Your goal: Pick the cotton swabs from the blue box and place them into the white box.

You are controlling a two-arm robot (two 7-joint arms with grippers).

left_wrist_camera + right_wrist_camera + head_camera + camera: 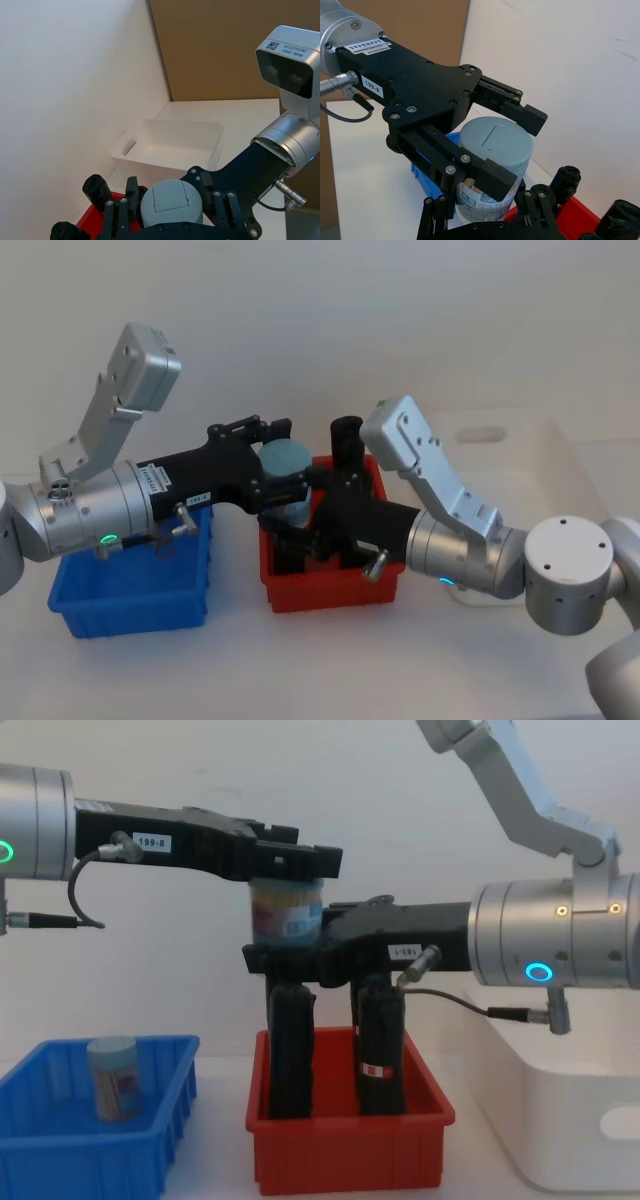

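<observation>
White wall (380, 810) behind, right pincer clamps cotton swabs (286, 915) above red bin (350, 1150) rim; left pincer opening.

Right claw (285, 956) and tall black objects (290, 1050) crowd beneath the held jar (286, 915); white box (560, 1140) gapes open

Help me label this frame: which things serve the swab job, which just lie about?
Job: blue-lidded translucent cotton swab jar in the right gripper; left gripper opening at its lid; second jar in ribbed blue plastic bin; glossy white plastic bin.
Lying about: red plastic bin; tall black objects in it.
</observation>
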